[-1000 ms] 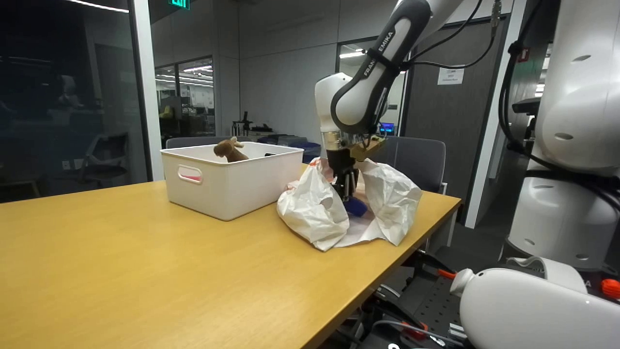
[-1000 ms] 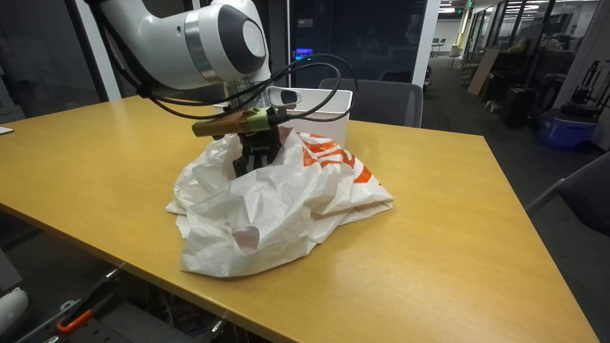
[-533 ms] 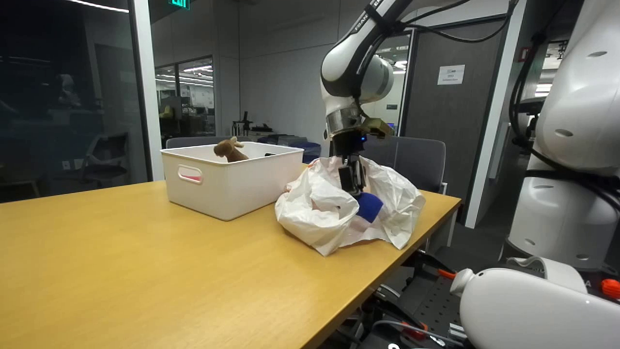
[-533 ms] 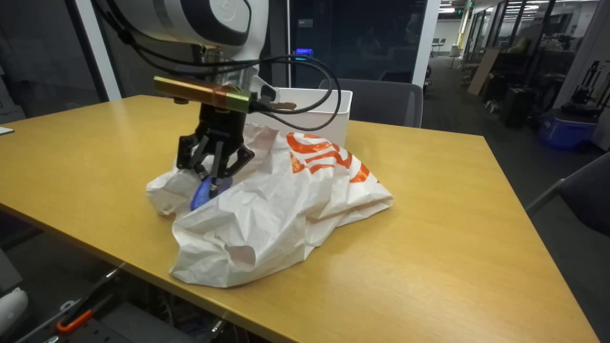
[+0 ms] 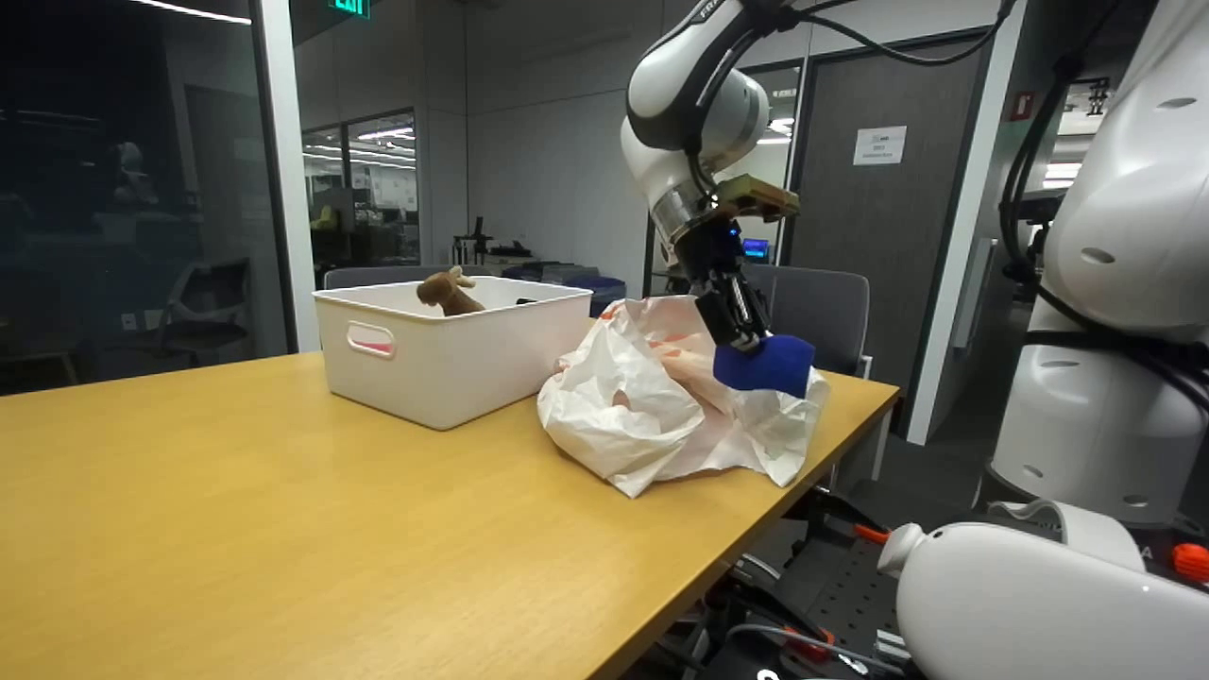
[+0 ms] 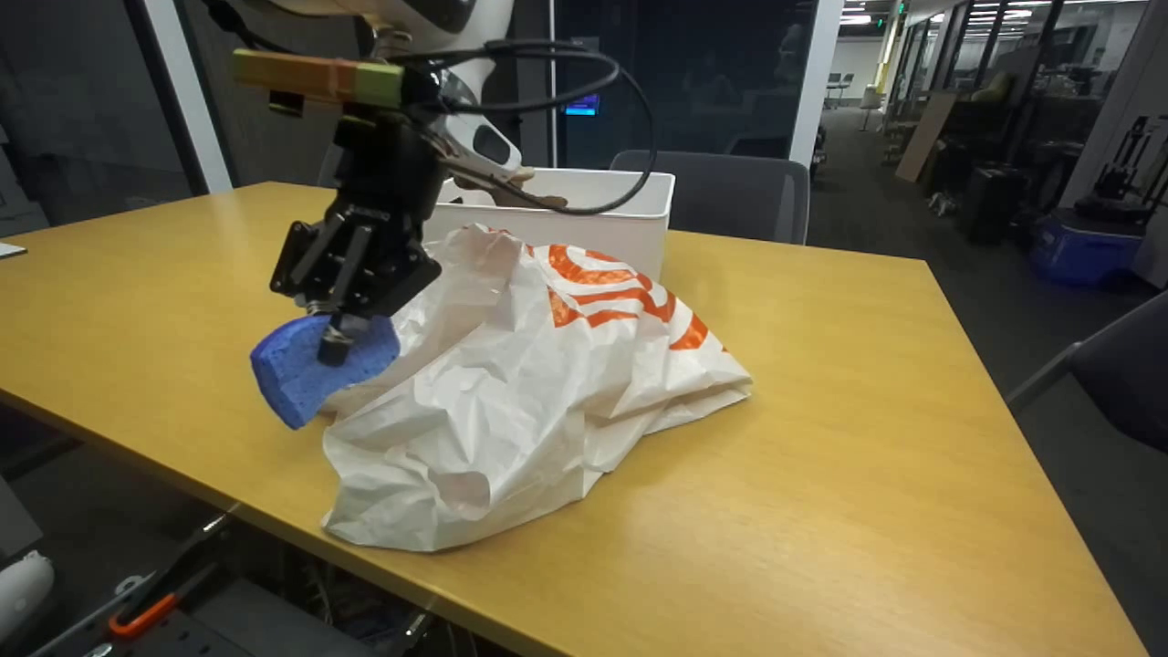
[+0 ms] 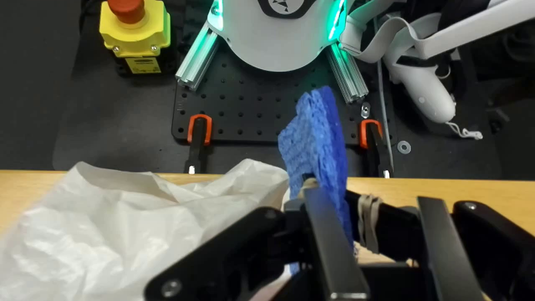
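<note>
Tbl [image 5: 283,529], gripped sponge [image 5: 767,365], bin [image 5: 501,359] w/ prob. toy [image 5: 448,292]

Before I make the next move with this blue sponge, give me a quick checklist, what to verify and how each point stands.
1. Blue sponge gripped: ok, the hand is shut on it.
2. Sponge off the table: ok, it hangs above the surface.
3. Sponge clear of the white bag: cannot tell, they overlap in both exterior views.
4. White bin upright on the table: ok.
5. Room inside the bin: cannot tell, its walls hide the bottom, and a brown toy shows above the rim.
</note>
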`<move>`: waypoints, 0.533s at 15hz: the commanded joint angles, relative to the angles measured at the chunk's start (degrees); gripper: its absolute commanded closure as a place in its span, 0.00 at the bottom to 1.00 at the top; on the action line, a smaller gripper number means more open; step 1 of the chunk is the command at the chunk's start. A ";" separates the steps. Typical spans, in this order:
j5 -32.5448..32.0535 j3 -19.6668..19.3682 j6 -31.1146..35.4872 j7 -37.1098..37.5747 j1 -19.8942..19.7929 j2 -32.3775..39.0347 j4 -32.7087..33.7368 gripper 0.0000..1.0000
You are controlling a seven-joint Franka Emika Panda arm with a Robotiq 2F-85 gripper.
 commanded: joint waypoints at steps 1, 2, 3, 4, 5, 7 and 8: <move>-1.03 1.69 -1.11 8.21 0.15 -10.60 -0.79 0.93; -1.37 2.28 -1.01 9.42 0.28 -12.88 -0.46 0.93; -1.51 2.89 -0.74 10.18 0.46 -14.95 0.04 0.93; -0.93 4.69 -0.45 12.04 1.57 -18.74 -1.38 0.93; -1.17 5.83 -0.05 12.97 1.96 -20.29 -0.74 0.93; -1.69 8.94 0.97 14.56 3.50 -22.04 1.00 0.93; -1.91 10.74 1.98 15.30 4.47 -22.17 1.99 0.94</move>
